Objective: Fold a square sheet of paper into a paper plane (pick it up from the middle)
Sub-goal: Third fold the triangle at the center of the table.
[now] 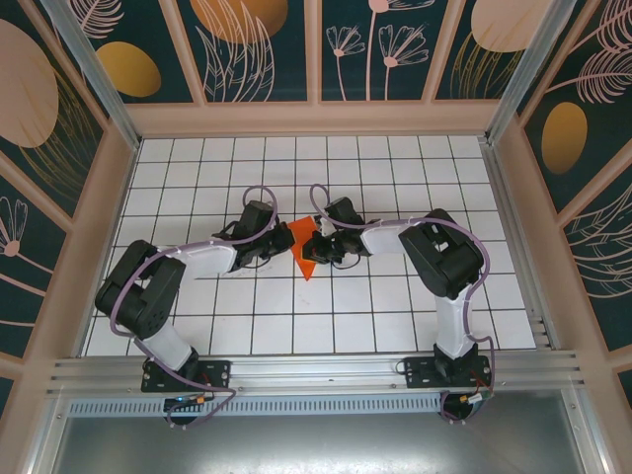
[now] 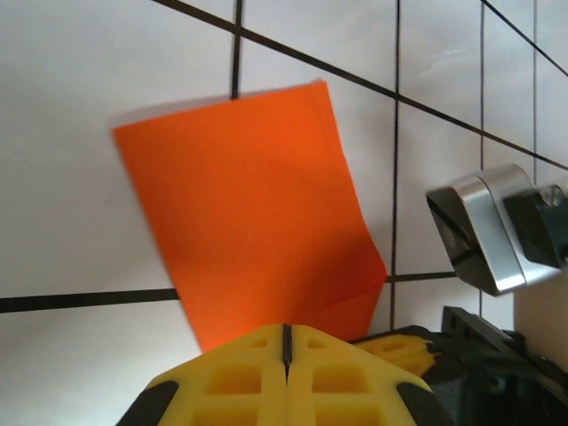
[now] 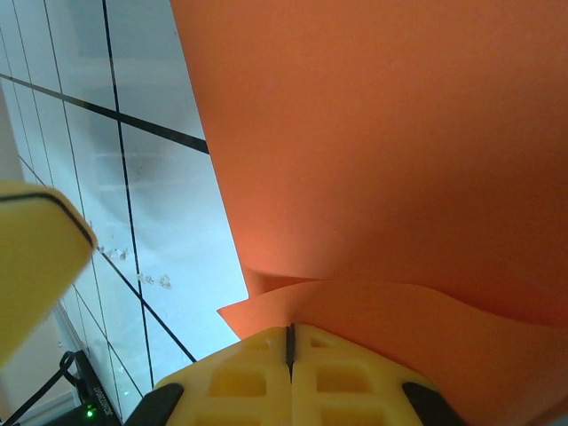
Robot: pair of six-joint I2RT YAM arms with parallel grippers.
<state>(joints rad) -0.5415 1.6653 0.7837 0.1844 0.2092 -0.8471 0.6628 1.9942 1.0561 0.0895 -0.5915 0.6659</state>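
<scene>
Left gripper [image 1: 279, 247]: jaws pressed together, empty, just above an edge of the orange paper sheet [image 1: 306, 253]. Sheet was mid-bench [image 1: 395, 326], held by the right gripper only, partly folded, one point toward the near edge. Right gripper [image 1: 322, 247]: jaws clamped on the sheet's curled flap.

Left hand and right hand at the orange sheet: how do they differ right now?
The left hand sits on the square sheet of paper's left side, the right hand on its right. The left hand's tips hover just off the edge of a flat-lying part; the right hand's tips meet a raised, curling flap, apparently pinched. Both are shut, yellow-fingered, and meet at the sheet.
</scene>
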